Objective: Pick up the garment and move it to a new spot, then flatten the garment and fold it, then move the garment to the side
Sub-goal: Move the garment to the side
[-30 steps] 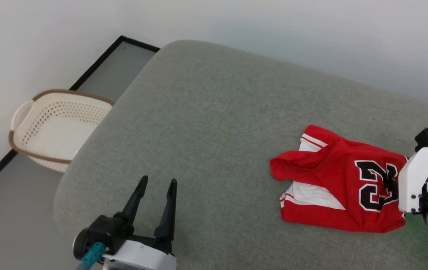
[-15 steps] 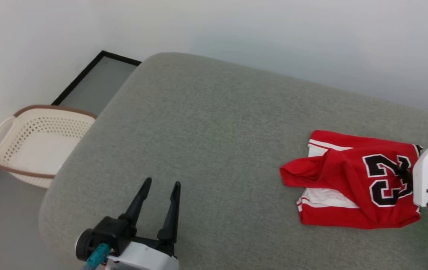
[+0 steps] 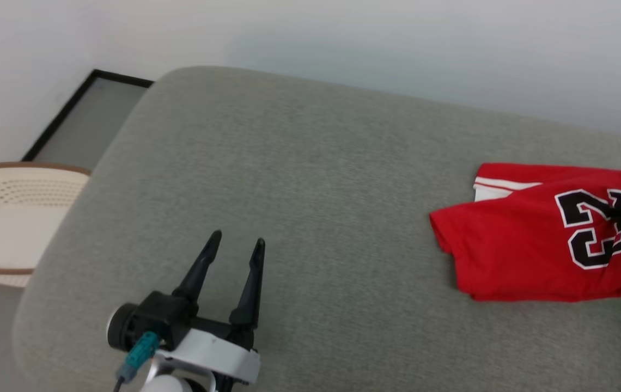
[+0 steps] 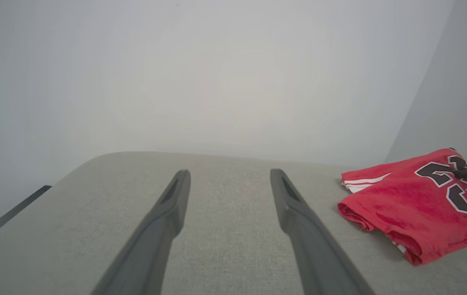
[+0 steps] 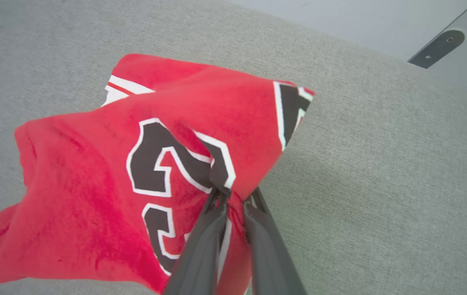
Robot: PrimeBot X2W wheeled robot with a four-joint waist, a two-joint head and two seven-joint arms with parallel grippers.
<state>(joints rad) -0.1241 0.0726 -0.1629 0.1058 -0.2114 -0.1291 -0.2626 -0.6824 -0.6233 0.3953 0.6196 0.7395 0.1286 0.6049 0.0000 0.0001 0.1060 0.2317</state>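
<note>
My right gripper [image 5: 233, 196] pinches the red shirt [image 3: 523, 250] near the right edge of the cushion [image 3: 310, 179], likely to slide it aside. My left gripper [image 3: 237, 245] hangs wide open.

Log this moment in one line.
right gripper: shut on red soft-fabric T-shirt | left gripper: open, empty | state: bunched on grey fabric cushion

The shirt [image 3: 528, 250] lies on the cushion [image 3: 310, 179] at its right end, the right gripper [image 5: 235, 197] clamped on its right side. The left gripper [image 3: 238, 238] hangs over the front left corner. A basket [image 3: 0, 218] stands beyond the left end.
</note>
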